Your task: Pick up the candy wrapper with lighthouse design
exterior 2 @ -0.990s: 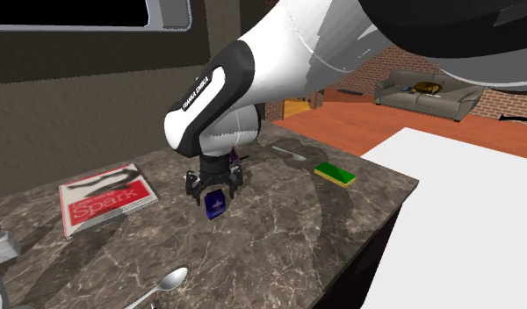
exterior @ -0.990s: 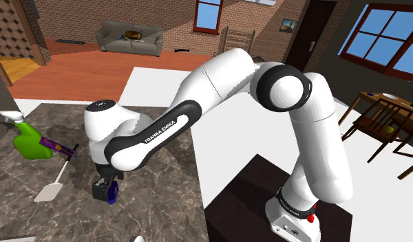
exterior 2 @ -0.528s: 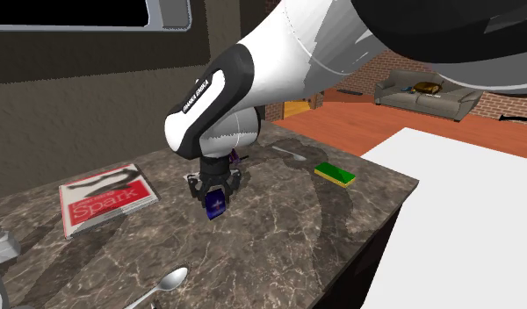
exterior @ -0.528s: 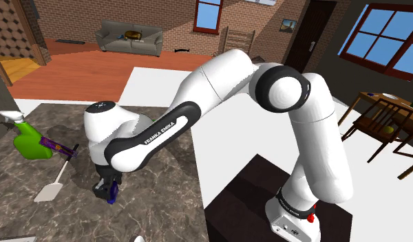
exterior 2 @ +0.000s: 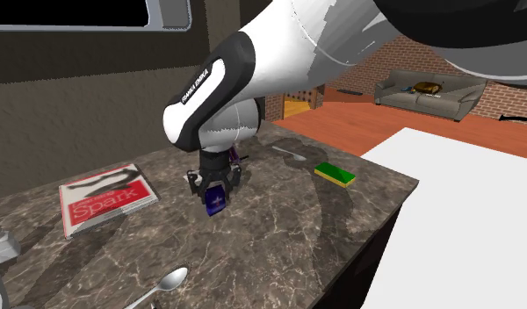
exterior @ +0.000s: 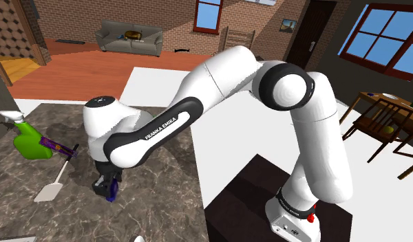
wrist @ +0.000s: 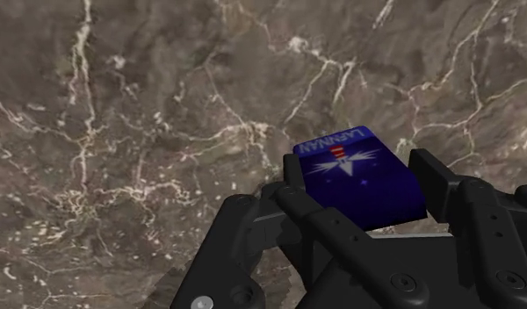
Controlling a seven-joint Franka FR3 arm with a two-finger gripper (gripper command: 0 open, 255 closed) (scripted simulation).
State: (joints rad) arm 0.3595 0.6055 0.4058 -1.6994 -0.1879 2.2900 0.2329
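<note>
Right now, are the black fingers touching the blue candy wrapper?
Touching. In the wrist view the fingers press against both sides of the blue candy wrapper, with no gap.

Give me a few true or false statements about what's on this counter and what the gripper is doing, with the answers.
1. The gripper clasps a blue candy wrapper between its fingers. True.
2. The book on the counter has a green cover. False: its cover is red and reads "Spark".
3. A spoon lies on the counter near the second exterior view's bottom edge. True.
4. The spray bottle is red. False: it is green with a white trigger head.
5. The counter is dark with pale veins. True.
</note>
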